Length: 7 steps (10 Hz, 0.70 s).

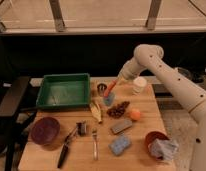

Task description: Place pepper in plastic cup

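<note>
**Orange-red pepper held over blue cup**

Orange-red pepper: slim, tilted, upper end pinched between the jaws of the gripper, lower tip pointing down at the plastic cup, at or just inside its rim.
Plastic cup: light blue, upright on the wooden table, beside the small dark metal cup.
Gripper: at the end of the white arm, above the table's back centre.
Whitish cup: right of the gripper.
Green tray: back left.
Round orange fruit, banana, blue sponge, fork: table middle and front.
</note>
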### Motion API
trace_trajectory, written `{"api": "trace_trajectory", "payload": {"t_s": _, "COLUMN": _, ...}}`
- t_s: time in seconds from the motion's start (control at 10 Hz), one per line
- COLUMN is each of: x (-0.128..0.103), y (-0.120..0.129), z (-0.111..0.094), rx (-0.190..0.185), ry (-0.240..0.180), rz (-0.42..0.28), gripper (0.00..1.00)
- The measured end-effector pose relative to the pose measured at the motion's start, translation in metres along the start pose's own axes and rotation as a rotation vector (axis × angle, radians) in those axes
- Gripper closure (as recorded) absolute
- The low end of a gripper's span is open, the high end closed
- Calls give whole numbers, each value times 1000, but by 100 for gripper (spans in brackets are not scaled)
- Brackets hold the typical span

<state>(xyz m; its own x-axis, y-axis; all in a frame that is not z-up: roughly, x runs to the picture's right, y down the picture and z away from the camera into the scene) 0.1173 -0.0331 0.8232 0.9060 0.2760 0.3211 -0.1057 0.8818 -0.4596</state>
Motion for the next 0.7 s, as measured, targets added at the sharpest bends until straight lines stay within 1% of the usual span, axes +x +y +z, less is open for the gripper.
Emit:
{"api": "trace_trajectory", "payload": {"t_s": 0.1, "x": 1, "y": 0, "z": 7, "rx": 0, "ry": -16, "rz": 9, "gripper": 69}}
{"api": "trace_trajectory", "payload": {"t_s": 0.2, "x": 3, "y": -1, "z": 11, "rx": 2, "ry": -22, "rz": 16, "gripper": 60}}
{"api": "trace_trajectory", "payload": {"t_s": 0.3, "x": 5, "y": -2, "z": 13, "rx": 5, "ry": -26, "rz": 22, "gripper": 52}}
{"api": "trace_trajectory", "payload": {"t_s": 0.4, "x": 9, "y": -3, "z": 15, "rx": 8, "ry": -27, "rz": 31, "gripper": 47}}
{"api": "trace_trajectory", "payload": {"t_s": 0.7, "x": 14, "y": -6, "z": 24, "rx": 14, "ry": -29, "rz": 49, "gripper": 46}}
